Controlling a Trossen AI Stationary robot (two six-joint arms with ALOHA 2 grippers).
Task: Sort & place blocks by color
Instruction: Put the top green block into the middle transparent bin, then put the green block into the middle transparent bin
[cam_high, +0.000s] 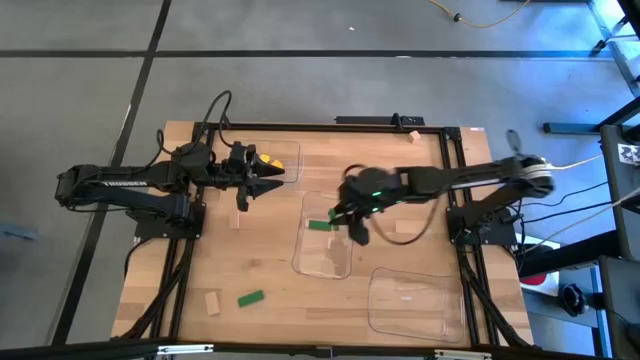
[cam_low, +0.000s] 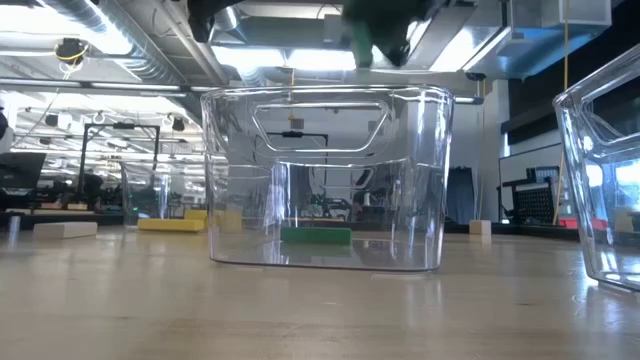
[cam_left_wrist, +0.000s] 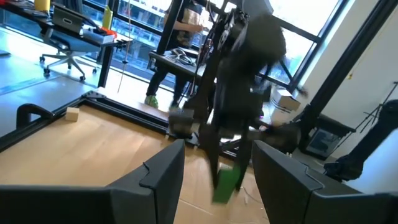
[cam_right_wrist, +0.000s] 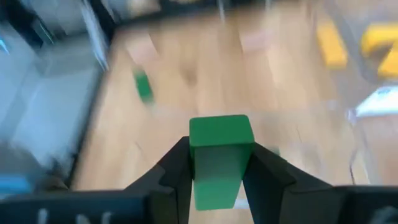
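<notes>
My right gripper (cam_high: 352, 222) hangs over the middle clear tray (cam_high: 325, 262), shut on a green block (cam_right_wrist: 221, 155). The left wrist view shows that block (cam_left_wrist: 227, 180) below the right arm's dark fingers. Another green block (cam_high: 319, 225) lies flat on this tray's floor (cam_low: 315, 236). Yellow blocks (cam_high: 268, 160) lie in the far clear tray (cam_high: 292, 168). My left gripper (cam_high: 272, 184) stands open and level beside that tray, nothing between its fingers (cam_left_wrist: 163, 171). A third green block (cam_high: 250, 297) and a tan block (cam_high: 212, 304) lie on the table at the near left. My right gripper pinches the green block by two opposite sides (cam_right_wrist: 198, 168) between its two fingers. The block's free end (cam_right_wrist: 221, 132) sticks out past the fingertips. The fingers slant downward from the table's right side. The block is lifted clear, above the middle tray.
A third clear tray (cam_high: 415, 300) stands at the near right. A tan block (cam_high: 412, 135) lies near the table's far edge and another (cam_high: 237, 218) below my left gripper. Bare wood lies at the near left, between the loose blocks and the middle tray.
</notes>
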